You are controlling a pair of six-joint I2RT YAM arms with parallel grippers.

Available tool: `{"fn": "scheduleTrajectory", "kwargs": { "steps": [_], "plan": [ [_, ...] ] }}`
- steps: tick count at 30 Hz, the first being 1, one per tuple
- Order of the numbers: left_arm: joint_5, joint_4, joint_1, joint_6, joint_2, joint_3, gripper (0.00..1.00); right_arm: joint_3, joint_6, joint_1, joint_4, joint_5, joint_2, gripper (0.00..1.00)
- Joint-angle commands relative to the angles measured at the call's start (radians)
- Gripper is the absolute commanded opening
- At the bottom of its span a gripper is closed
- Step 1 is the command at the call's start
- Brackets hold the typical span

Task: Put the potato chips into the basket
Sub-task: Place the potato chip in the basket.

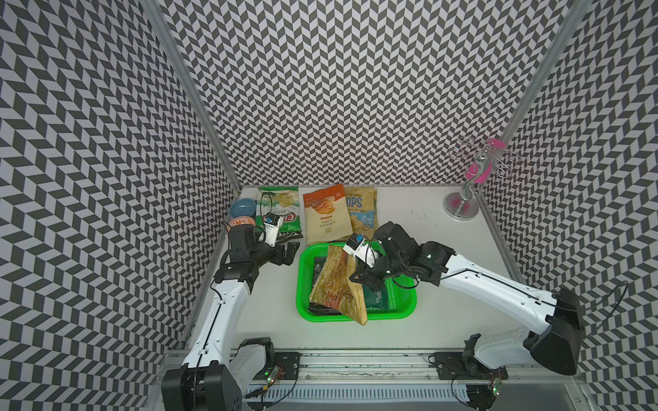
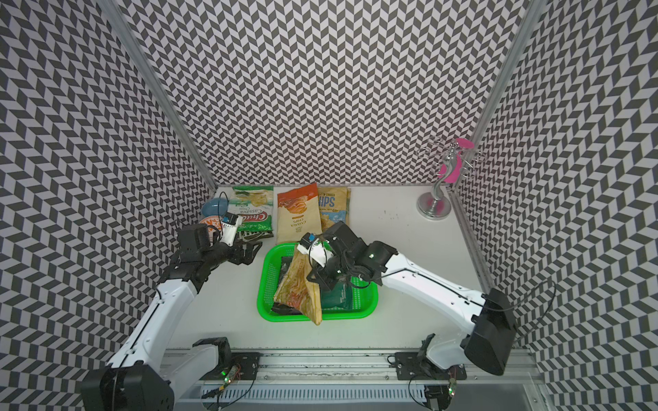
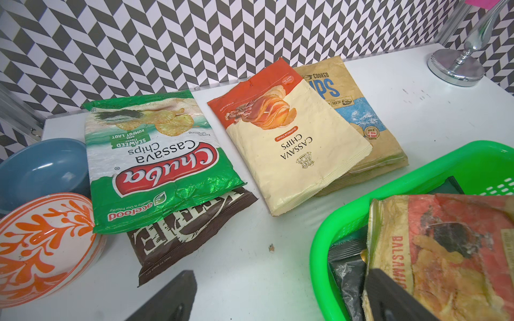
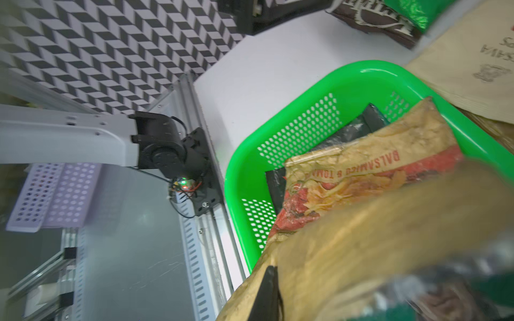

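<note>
Reaching over the bright green perforated plastic basket (image 1: 302,281) with the right gripper (image 1: 360,279), jaws sitting at the upper edge of a crinkled red-printed balsamic bag (image 1: 357,300). That bag lying in the basket with one end folded up, its lower corner poking out over the near rim. Impossible to tell whether clamping the bag or parting from it, the right wrist view being blurred there. Lying over a black bag (image 1: 320,309) and beside a dark green bag (image 1: 379,297), all within the basket.

Holding the left gripper (image 1: 290,249) spread wide and empty, hovering over the white table (image 1: 427,220) between the basket and a brown Kettle bag (image 3: 180,239).

Lying outside the basket, near the back wall: a green-white foil Chuba bag (image 1: 281,206) overlapping the brown Kettle bag, and a beige-and-orange cassava bag (image 1: 325,217) resting partly over a tan CHIPS bag with blue lettering (image 1: 361,210).

Sitting just beside the Chuba bag, a blue bowl (image 1: 243,208) and an orange-patterned bowl (image 1: 241,224); standing in the far corner, well apart, a silver stand (image 1: 463,206).
</note>
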Motion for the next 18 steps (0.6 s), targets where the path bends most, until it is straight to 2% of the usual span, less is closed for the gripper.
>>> {"fn": "scheduleTrajectory", "kwargs": {
  "steps": [1,4,8,18],
  "plan": [
    [0.022,0.012,0.007,-0.002,-0.009,-0.002,0.99,0.044,-0.001,-0.012,-0.029,0.217,0.034,0.24],
    [0.025,0.010,0.006,-0.002,-0.005,-0.001,0.99,0.054,0.017,-0.018,-0.037,0.329,0.039,0.45],
    [0.025,0.009,0.005,-0.001,-0.004,-0.002,0.99,0.058,0.036,-0.025,-0.038,0.459,0.034,0.57],
    [0.027,0.010,0.006,-0.001,-0.001,-0.001,0.99,0.055,0.099,-0.040,0.027,0.618,-0.022,0.72]
  ]
}}
